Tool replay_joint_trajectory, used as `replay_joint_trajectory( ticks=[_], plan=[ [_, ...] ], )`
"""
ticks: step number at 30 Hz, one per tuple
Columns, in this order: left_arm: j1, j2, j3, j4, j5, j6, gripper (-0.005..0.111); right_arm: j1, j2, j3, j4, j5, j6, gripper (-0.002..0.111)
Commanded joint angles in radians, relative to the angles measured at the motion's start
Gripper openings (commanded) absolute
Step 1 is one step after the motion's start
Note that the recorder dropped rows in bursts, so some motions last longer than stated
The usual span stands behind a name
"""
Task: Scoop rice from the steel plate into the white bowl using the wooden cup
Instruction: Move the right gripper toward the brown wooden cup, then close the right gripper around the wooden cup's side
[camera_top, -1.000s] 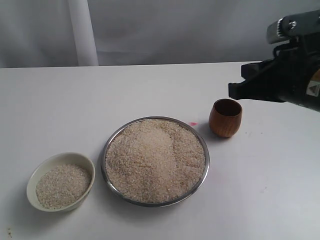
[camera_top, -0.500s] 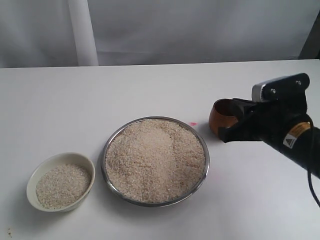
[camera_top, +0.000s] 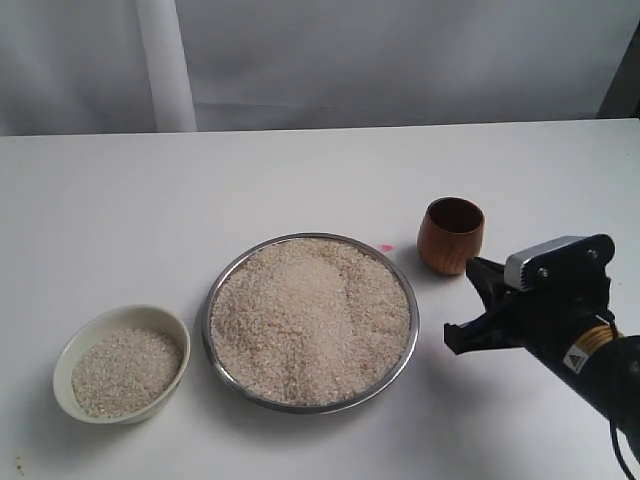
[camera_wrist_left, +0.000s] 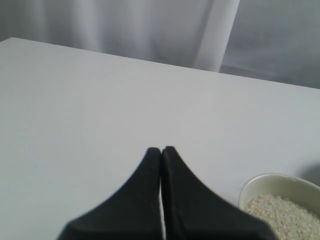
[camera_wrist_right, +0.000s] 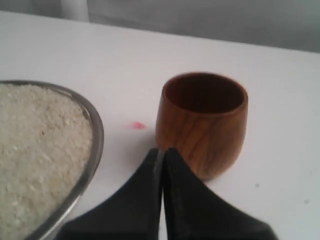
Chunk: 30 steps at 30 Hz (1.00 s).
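Wooden cup (camera_top: 451, 235) upright, empty, ungripped, right of counter (camera_top: 300, 170) centre, just beside steel plate (camera_top: 412, 330). Rice (camera_top: 310, 320) heaped in plate; white bowl (camera_top: 100, 318), near-left corner, part filled. Pickup, scoop, pour judged left. Right claw (camera_wrist_right: 162, 152) pinched closed, empty, tips just short of cup. Left claw (camera_wrist_left: 161, 150) closed too, near bowl.

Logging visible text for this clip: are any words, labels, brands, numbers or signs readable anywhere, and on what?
No text can be read in any view.
Sticker on the right arm: a small triangle sign on white and yellow; any print is too small to read.
Wooden cup, steel plate, white bowl: no markings visible.
Pink spot on the table: a smudge, not writing.
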Motion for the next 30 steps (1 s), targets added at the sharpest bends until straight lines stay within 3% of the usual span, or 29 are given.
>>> replay_joint_trajectory(
  ticks=[1,12,30],
  plan=[
    [-0.005,-0.002,-0.004,-0.006,-0.006,-0.001,0.000,0.002,0.083,-0.009,0.024,-0.022,-0.009,0.000],
    [-0.005,-0.002,-0.004,-0.006,-0.006,-0.001,0.000,0.002,0.109,-0.023,0.140,-0.022,-0.009,0.000],
    [-0.005,-0.002,-0.004,-0.006,-0.006,-0.001,0.000,0.002,0.109,-0.130,0.090,-0.015,-0.064,0.000]
  ],
)
